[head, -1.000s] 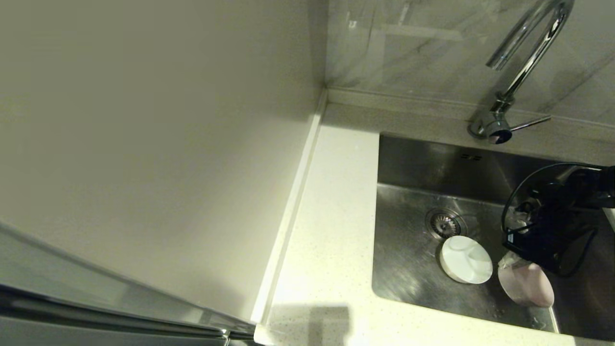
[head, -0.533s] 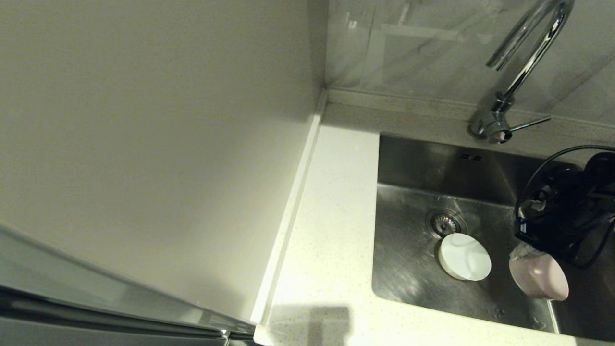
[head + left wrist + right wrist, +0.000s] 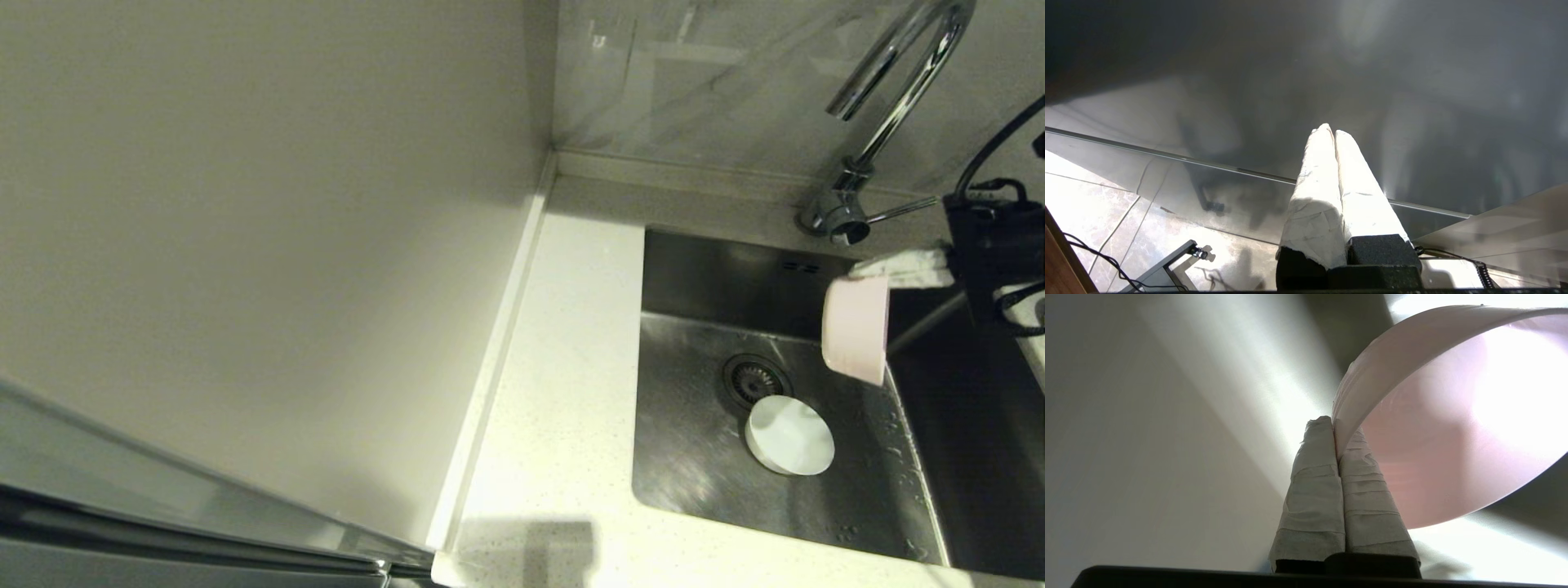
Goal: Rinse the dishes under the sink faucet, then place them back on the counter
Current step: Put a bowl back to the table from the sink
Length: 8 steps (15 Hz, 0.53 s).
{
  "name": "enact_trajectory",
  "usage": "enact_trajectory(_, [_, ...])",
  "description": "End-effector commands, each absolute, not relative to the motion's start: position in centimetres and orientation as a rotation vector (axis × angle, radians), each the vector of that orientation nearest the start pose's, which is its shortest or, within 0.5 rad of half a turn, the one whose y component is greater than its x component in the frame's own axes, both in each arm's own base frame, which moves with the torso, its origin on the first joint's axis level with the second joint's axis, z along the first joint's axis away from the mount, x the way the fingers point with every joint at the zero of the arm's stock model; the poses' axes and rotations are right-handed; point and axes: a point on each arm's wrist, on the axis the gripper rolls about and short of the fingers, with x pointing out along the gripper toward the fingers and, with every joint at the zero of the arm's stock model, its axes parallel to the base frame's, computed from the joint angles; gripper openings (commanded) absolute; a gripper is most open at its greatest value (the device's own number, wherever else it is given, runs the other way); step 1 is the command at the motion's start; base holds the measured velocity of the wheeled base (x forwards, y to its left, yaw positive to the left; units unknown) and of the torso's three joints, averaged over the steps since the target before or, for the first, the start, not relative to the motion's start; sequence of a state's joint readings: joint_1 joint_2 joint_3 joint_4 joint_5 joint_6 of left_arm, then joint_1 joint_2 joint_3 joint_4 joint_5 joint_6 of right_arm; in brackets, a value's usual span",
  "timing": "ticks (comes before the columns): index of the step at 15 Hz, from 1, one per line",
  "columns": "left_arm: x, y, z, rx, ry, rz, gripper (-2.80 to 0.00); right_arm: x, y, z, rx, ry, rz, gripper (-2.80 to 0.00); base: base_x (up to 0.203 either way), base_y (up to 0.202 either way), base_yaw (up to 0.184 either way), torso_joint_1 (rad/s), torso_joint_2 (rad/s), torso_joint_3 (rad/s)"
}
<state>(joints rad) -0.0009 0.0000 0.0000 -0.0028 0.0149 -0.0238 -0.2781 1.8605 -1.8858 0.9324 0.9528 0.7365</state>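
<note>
Two small round bowls are in sight: one pale pink bowl and one white bowl. There is one rectangular stainless steel sink, one tall chrome gooseneck faucet with a thin lever handle at its base, and one white speckled surface along the sink's left edge and front.

The white bowl lies on the sink floor, just beside the round slotted drain strainer, toward the front edge of the basin. The pink bowl is held in the air over the right part of the sink, tipped on its side, below and in front of the faucet base. The right gripper clamps its rim between tape-wrapped fingers, one finger inside and one outside the wall.

A second earlier the pink bowl was low near the sink's front right corner; it has since been lifted up and toward the back edge, and turned on edge. The white bowl has stayed put.

The left gripper is away from the sink, its wrapped fingers pressed together on nothing.
</note>
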Motion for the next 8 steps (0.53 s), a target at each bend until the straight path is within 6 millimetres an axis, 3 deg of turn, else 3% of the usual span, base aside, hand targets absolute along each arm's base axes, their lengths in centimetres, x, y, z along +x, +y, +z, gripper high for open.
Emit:
enact_trajectory(1, [-2.3, 0.0, 7.6, -0.023, -0.006, 0.015, -2.80, 28.7, -6.2, 33.4, 1.421, 1.033, 0.708, -2.80, 0.000, 0.000, 0.000, 0.000, 0.00, 0.000])
enact_trajectory(2, [-2.3, 0.0, 7.6, -0.023, -0.006, 0.015, -2.80, 28.0, -6.4, 34.2, 1.461, 1.056, 0.814, -2.80, 0.000, 0.000, 0.000, 0.000, 0.00, 0.000])
enact_trajectory(4, [-2.3, 0.0, 7.6, -0.024, -0.006, 0.014, -2.80, 26.9, -7.7, 34.8, 1.512, 1.040, 0.826, -2.80, 0.000, 0.000, 0.000, 0.000, 0.00, 0.000])
enact_trajectory(8, [-2.3, 0.0, 7.6, -0.025, -0.006, 0.015, -2.80, 27.3, -9.1, 29.1, 1.666, 1.106, 0.725, -2.80, 0.000, 0.000, 0.000, 0.000, 0.00, 0.000])
